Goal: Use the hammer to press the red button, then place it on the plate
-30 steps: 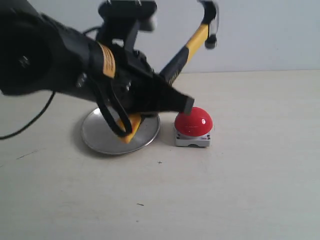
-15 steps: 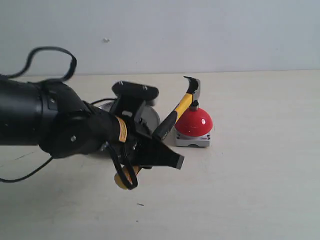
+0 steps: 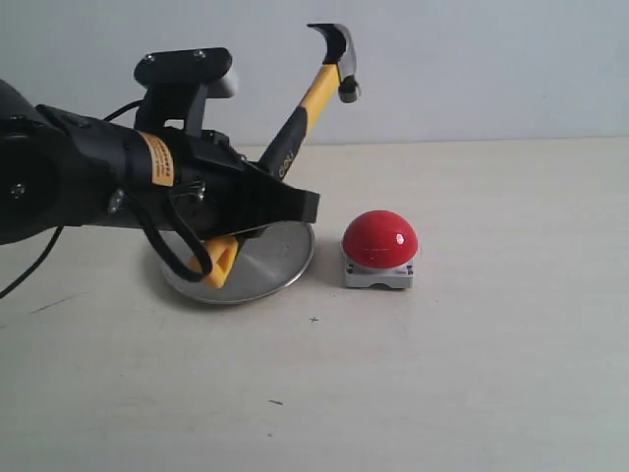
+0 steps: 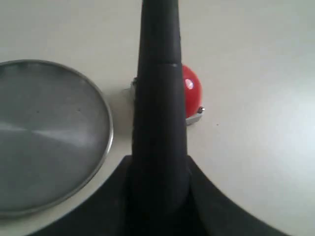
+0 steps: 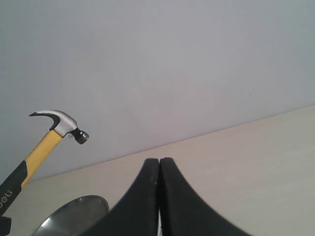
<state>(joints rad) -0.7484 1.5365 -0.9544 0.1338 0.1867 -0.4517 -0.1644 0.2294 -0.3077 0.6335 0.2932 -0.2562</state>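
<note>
My left gripper (image 3: 287,203) is shut on the black grip of the hammer (image 3: 316,93), whose dark steel head is raised high, up and to the left of the red button (image 3: 380,239). The handle's yellow looped end hangs over the plate (image 3: 275,264). The button sits on its grey base just right of the plate, with nothing touching it. In the left wrist view the handle (image 4: 160,98) runs out from the left gripper (image 4: 160,196), partly hiding the red button (image 4: 192,91), beside the plate (image 4: 49,137). My right gripper (image 5: 159,163) is shut and empty, well away from the hammer (image 5: 61,123).
The pale tabletop (image 3: 472,374) stretches out in front of and to the right of the button. A plain light wall (image 3: 491,69) runs behind the table. A black cable (image 3: 29,265) trails off the left arm at the left edge. The plate's rim (image 5: 74,209) shows in the right wrist view.
Half a second ago the hammer head rested on the red button with the left arm low. The arm has since swung up and back, lifting the head clear.
</note>
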